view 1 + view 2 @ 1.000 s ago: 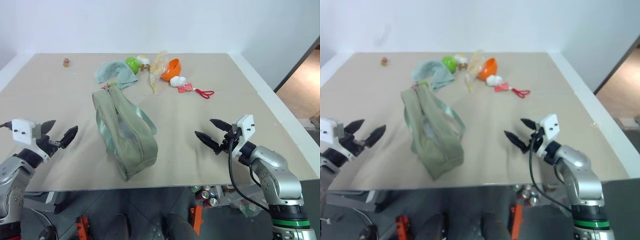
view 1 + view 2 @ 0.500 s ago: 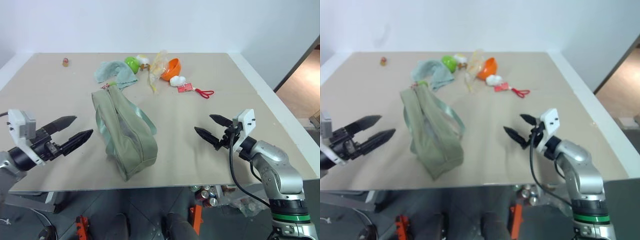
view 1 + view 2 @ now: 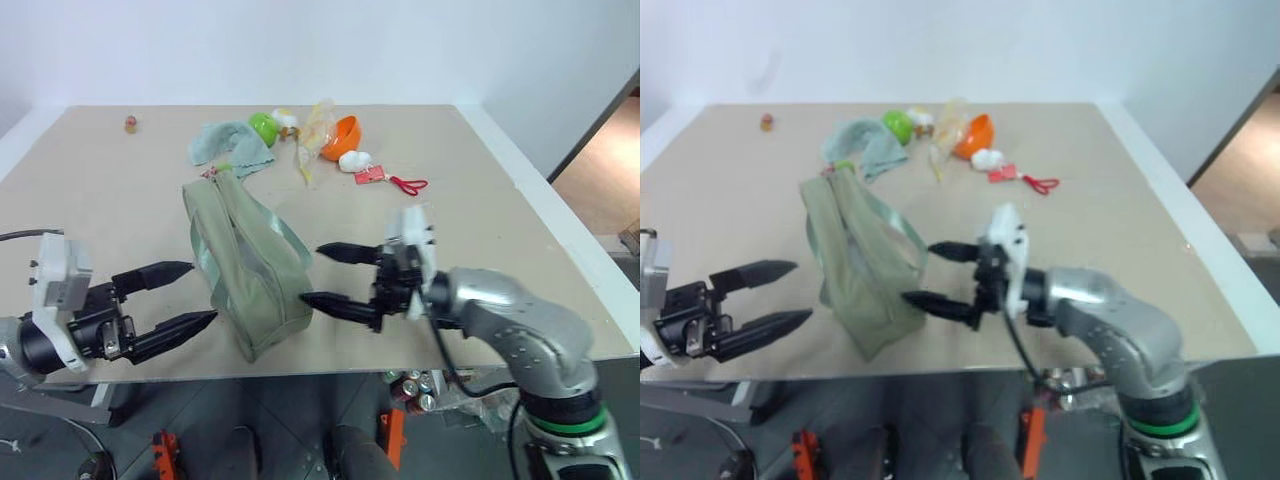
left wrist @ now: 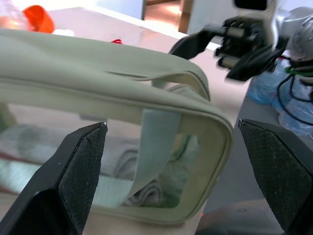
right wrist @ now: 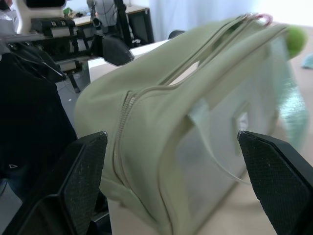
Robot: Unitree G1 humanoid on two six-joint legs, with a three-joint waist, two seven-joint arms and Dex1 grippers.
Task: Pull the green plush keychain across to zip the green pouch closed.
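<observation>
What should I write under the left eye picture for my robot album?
Two open grippers, left and right, flank the green pouch on the table.

Green plush keychain (image 5: 296, 41) inside the frame; pouch (image 5: 195, 127) zipper's far end blurred.

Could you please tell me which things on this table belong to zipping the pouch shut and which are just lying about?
For the job:
green pouch
green plush keychain
left gripper
right gripper

Lying about:
teal cloth
lime-green egg
orange bowl
red tag
</observation>
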